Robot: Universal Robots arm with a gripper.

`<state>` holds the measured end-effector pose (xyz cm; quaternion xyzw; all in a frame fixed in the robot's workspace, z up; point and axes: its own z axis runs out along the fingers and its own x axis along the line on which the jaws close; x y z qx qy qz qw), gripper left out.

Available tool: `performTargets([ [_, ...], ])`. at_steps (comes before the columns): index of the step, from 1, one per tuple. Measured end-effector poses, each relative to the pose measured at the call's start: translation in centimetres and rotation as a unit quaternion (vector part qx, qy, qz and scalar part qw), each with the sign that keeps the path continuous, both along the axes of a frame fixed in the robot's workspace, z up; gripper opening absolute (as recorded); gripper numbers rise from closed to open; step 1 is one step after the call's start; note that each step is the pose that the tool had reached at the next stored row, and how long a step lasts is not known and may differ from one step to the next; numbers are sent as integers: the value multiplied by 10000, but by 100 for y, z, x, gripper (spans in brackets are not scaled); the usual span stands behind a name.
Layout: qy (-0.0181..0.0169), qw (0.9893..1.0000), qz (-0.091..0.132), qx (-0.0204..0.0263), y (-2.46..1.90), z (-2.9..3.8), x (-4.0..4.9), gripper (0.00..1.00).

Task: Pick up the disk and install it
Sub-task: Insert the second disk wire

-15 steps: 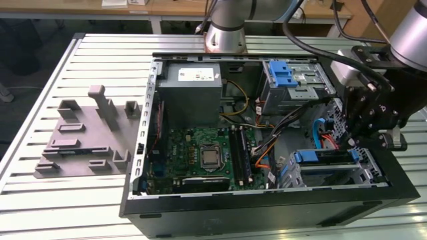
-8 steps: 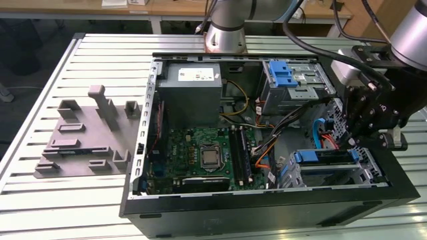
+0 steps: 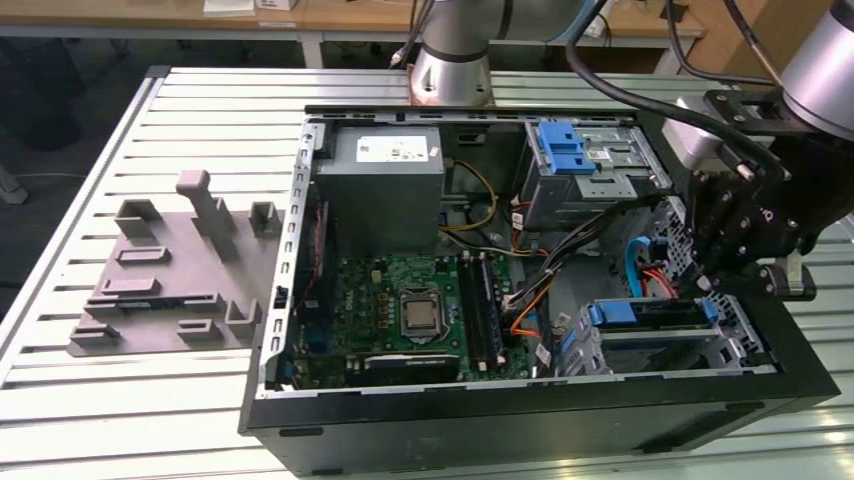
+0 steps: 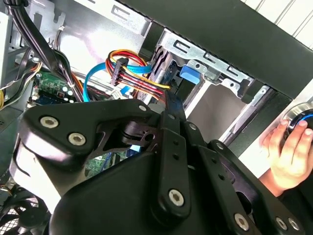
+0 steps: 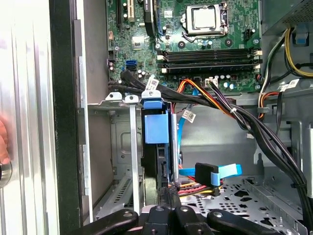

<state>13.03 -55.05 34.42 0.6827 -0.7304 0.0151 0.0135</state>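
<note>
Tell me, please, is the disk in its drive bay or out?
In: the disk stands edge-on inside the metal drive cage, blue bracket outward.

table: ribbed aluminium slats [image 3: 107, 400] | floor: dark [image 3: 67, 90] | bench: wooden, behind [image 3: 347, 15]

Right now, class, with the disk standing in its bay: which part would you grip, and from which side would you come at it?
Probably the blue bracket edge of the disk, pinched across its thin width. The disk stands on edge in the drive cage, whose metal plates close off its flat faces. Only that edge faces the open side of the case, so come straight in from there.
</note>
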Motion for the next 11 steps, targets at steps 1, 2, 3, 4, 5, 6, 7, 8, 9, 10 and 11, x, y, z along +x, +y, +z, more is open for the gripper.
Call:
performTargets([
  [1,0,10000,0,0,0,0,-4,11],
  [2,0,10000,0,0,0,1,-9,11],
  [3,0,10000,0,0,0,0,-14,11],
  [4,0,10000,0,0,0,0,-22,11],
  [5,-3,10000,0,0,1,1,-35,11],
  [6,-8,10000,0,0,0,1,-51,11],
  [7,-12,10000,0,0,0,0,-63,11],
  [8,-16,10000,0,0,0,0,-79,11],
  [9,-21,10000,0,0,0,0,-96,11],
  [10,-27,10000,0,0,0,0,-118,11],
  [11,-33,10000,1,1,0,0,-146,11],
])
